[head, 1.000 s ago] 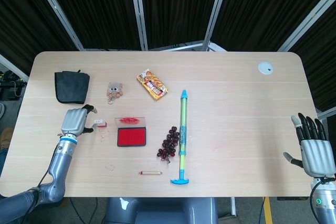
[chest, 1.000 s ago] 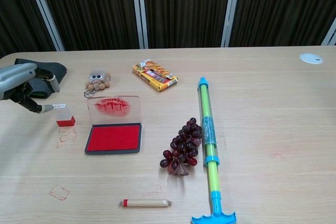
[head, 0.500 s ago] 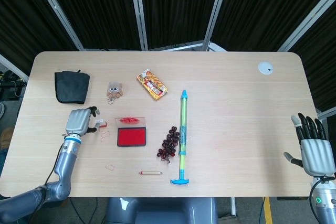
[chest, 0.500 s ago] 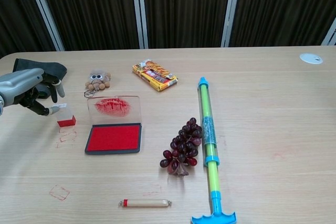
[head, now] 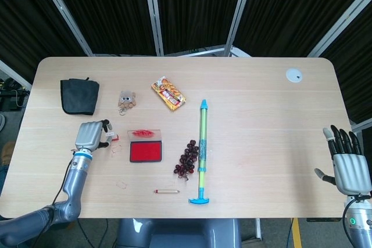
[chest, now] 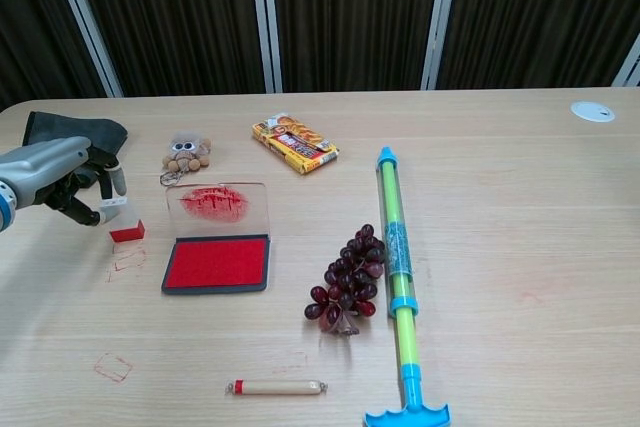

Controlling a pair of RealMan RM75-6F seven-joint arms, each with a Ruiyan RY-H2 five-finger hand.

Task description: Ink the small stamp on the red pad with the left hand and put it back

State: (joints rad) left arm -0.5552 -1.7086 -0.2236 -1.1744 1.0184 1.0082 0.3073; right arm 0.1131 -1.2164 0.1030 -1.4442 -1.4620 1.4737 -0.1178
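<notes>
left hand (chest: 62,181) now at one small stamp (chest: 125,226)

small stamp (chest: 124,223) top visible between fingers (chest: 112,184)

It was probably a lab test cell: a bare wooden table (head: 261,120) ringed by black curtains (chest: 350,17) on metal framing (head: 152,10).

Colours on pale wood table (chest: 520,207)
Red pad (chest: 217,262) w/ dark frame; small stamp (chest: 126,222) clear w/ red base; grapes (chest: 346,279) dark purple; green-yellow tube (chest: 397,277), blue ends; black pouch (head: 79,96); grey left hand (chest: 62,179).
</notes>
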